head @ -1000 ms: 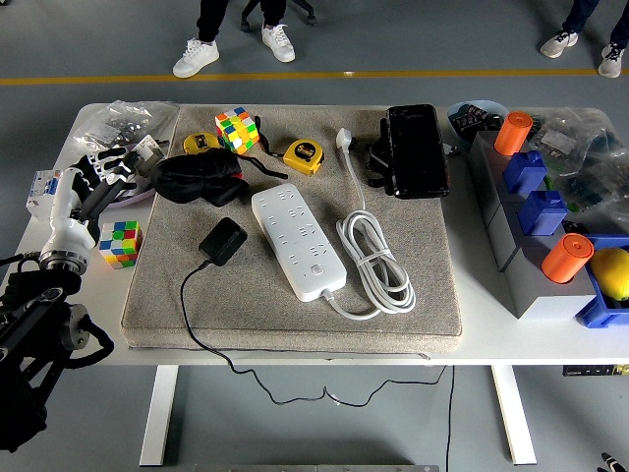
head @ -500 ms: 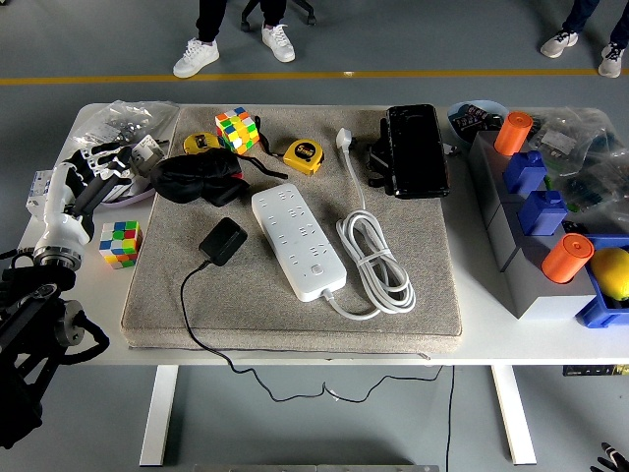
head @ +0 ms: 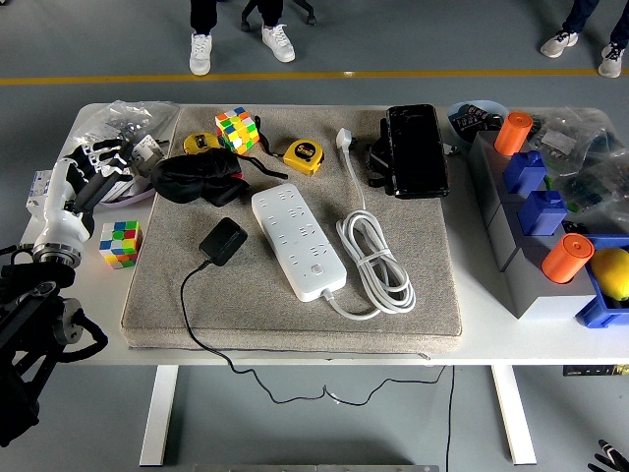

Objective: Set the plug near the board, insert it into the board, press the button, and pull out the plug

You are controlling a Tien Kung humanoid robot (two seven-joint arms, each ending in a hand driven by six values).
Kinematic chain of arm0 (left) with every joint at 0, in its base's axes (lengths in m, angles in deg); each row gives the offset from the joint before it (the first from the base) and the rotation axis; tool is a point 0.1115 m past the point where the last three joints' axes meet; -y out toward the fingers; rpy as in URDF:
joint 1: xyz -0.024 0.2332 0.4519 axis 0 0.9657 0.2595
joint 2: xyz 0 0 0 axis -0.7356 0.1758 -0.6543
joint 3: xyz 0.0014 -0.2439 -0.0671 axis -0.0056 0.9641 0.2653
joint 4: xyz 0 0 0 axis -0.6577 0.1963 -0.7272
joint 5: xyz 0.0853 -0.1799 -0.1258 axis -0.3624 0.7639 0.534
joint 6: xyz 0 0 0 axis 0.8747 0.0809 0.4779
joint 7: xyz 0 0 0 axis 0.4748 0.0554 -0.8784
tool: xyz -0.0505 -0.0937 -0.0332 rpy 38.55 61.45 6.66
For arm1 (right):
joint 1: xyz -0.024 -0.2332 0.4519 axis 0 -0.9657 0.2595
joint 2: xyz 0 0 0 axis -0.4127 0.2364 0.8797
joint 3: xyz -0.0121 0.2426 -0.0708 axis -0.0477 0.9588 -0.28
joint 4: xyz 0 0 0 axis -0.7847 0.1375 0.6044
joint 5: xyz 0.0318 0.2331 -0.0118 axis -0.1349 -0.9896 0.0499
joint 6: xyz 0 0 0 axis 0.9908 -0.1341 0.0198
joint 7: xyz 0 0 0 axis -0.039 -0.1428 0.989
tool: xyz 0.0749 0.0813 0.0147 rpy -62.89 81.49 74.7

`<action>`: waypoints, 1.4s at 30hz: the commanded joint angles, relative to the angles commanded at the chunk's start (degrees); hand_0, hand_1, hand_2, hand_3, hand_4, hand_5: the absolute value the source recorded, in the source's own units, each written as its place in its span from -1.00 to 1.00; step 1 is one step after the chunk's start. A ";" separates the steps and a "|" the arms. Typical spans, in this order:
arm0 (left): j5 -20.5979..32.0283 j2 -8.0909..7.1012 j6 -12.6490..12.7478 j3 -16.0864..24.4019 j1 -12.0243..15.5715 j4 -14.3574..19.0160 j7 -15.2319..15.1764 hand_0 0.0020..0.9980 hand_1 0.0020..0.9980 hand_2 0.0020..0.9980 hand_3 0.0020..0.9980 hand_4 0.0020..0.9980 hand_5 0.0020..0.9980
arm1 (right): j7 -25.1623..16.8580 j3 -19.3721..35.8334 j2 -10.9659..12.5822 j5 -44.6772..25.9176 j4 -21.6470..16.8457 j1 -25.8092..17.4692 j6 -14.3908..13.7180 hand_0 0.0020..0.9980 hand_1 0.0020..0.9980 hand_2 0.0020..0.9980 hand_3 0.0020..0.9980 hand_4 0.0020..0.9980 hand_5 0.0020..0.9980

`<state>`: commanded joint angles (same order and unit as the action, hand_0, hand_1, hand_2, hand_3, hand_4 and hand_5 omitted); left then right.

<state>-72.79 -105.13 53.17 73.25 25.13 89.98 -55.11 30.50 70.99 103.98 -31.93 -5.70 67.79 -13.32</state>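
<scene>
A black plug [head: 223,240] lies on the grey mat [head: 432,295], just left of the white power board [head: 298,241]. Its black cable [head: 187,310] runs off the table's near edge. The board's button [head: 316,274] is near its near end. The board's own white cord [head: 373,261] lies coiled to its right. My left hand [head: 90,175] is at the table's left edge, well left of the plug, fingers relaxed and holding nothing. Only a dark sliver of my right hand [head: 609,458] shows at the bottom right corner.
A black eye mask [head: 197,180], two tape measures [head: 303,154], a Rubik's cube [head: 236,128] and a black case [head: 416,149] line the mat's far side. Another cube [head: 120,242] sits by my left hand. Grey bins [head: 531,265] with orange cylinders stand at the right.
My left hand has hardly moved. The plug and board have not moved. A person's feet at the top have shifted.
</scene>
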 joint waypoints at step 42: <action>0.35 -0.85 -0.03 0.89 2.85 1.02 0.05 -0.17 0.08 0.12 0.13 0.77 -0.29 | 0.09 -0.97 -0.03 0.14 -0.02 -1.33 0.22 0.19 0.29 0.19 -0.01 0.55 0.01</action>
<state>-72.44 -105.98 53.14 74.15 27.98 91.01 -55.06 30.59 70.01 103.96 -31.79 -5.72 66.47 -13.09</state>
